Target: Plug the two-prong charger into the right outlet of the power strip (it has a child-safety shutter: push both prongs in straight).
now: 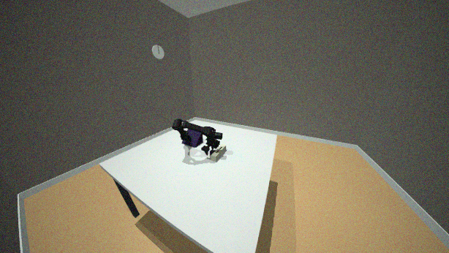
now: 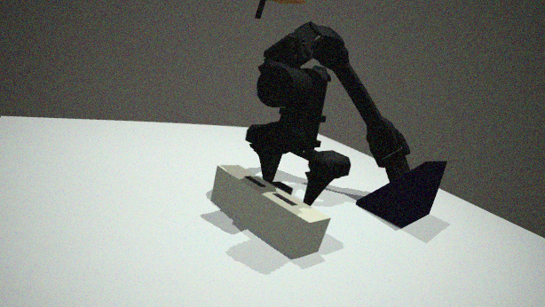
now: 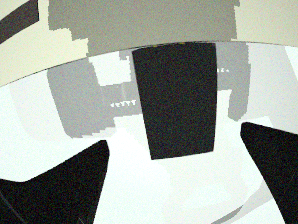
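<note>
A black arm (image 1: 195, 126) (image 2: 304, 98) reaches over a white table (image 1: 175, 183) (image 2: 111, 200) (image 3: 130, 185), bent high in the middle, with its gripper (image 1: 208, 151) (image 2: 288, 192) (image 3: 177, 139) pointing down. The 2 fingers stand wide apart with nothing clamped between them.

In the exterior view, a beige power strip (image 1: 218, 153) (image 2: 266, 217) (image 3: 150, 22) rests on the table on the near side of the gripper, running from far left to near right. Its top shows 2 dark slots, 1 toward the left and 1 toward the right.

The charger (image 2: 283, 187) (image 3: 177, 100) is a small black block just beyond the strip in the exterior view. In the wrist view it lies between the 2 fingers, with a gap on both sides, and its upper end meets the strip's edge; whether they touch, I cannot tell. It is outside the outlets, and its prongs cannot be made out.

A dark purple block (image 1: 195, 139) (image 2: 408, 200) stands at the foot of the arm, to the right in the exterior view. In the top view, 1 round clock (image 1: 158, 52) hangs on the left wall (image 1: 91, 73).
</note>
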### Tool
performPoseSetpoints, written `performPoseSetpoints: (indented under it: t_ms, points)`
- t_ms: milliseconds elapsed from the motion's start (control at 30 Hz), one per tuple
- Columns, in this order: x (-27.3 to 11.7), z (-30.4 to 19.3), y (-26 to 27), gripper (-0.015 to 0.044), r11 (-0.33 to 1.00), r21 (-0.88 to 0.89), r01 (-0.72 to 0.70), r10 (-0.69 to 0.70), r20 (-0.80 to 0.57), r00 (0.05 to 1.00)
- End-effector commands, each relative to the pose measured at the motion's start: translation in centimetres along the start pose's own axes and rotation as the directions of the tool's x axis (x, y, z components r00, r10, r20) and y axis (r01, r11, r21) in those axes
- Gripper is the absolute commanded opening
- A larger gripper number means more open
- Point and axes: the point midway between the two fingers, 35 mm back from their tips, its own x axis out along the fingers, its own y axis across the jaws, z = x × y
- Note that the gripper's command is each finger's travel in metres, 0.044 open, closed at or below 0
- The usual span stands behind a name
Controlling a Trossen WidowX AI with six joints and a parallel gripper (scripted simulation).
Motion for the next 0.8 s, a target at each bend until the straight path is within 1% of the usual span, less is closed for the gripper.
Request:
performPoseSetpoints:
  t_ms: [0, 767]
  points:
    - [0.1, -0.4, 0.0, 0.0440, 1.000, 0.002, 0.003, -0.003, -0.001, 1.000]
    - [0.3, -2.9, 0.1, 0.0440, 1.000, 0.001, 0.003, -0.003, -0.002, 1.000]
